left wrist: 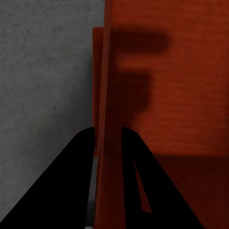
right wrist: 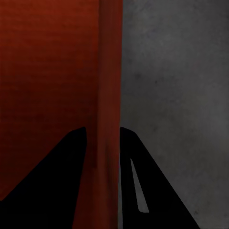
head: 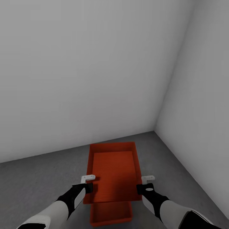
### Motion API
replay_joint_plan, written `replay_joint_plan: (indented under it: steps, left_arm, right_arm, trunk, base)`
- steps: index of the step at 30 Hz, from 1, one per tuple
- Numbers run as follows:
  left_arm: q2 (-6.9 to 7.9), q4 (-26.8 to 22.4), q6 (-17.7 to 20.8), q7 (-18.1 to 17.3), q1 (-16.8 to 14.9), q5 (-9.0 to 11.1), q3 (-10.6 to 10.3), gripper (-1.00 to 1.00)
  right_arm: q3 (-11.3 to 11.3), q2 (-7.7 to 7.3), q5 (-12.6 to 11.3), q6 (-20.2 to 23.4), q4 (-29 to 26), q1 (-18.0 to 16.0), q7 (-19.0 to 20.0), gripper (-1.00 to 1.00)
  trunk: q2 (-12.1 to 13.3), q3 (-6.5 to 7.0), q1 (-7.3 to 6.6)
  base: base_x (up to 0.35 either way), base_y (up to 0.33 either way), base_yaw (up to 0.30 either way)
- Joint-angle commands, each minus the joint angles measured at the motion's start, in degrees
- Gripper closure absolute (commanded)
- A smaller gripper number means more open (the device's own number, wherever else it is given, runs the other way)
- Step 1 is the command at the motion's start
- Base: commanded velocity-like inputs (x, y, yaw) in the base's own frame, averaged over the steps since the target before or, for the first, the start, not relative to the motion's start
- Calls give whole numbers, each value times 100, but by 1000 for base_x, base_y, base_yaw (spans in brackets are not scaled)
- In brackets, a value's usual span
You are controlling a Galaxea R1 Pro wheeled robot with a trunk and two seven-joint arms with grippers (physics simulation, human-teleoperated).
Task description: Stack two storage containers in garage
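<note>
Head view: garage corner, upper container [head: 113, 171] held over the lower container [head: 111, 214] on the floor [head: 38, 181]. Left wrist: left gripper [left wrist: 109, 143] pinches its wall. Right wrist: right gripper [right wrist: 104, 140] likewise. Stacking step, I'd say; next, align and lower.

Head view: lighting is soft, even and moderately dim. The white-grey walls [head: 95, 73] grade smoothly from greyer at the far top to paler toward the floor [head: 38, 178], with no glare or hot spots. The corner seam at right reads cleanly; no edge distortion noted. The upper orange-red container [head: 113, 171] casts shade onto the container below [head: 111, 213], which appears darker. Left wrist view: a blocky dark shadow lies across the container's interior, possibly from the arm. Both wrist views are dim and slightly soft, the fingers [right wrist: 62, 176] showing as featureless black.
</note>
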Motion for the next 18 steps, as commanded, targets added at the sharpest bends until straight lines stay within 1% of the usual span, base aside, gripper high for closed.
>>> replay_joint_plan:
  steps: [1,18]
  left_arm:
    - [6,-36,34,79,-4,51,21,100]
    - [6,-36,34,79,-3,51,21,100]
  right_arm:
    - [-169,-49,-107,6,112,-3,-74,100]
    - [-167,-44,-98,4,112,-3,-85,100]
  trunk:
    - [-12,-20,3]
    - [-12,-173,3]
  base:
    - [0,0,-10]
    - [0,0,-1]
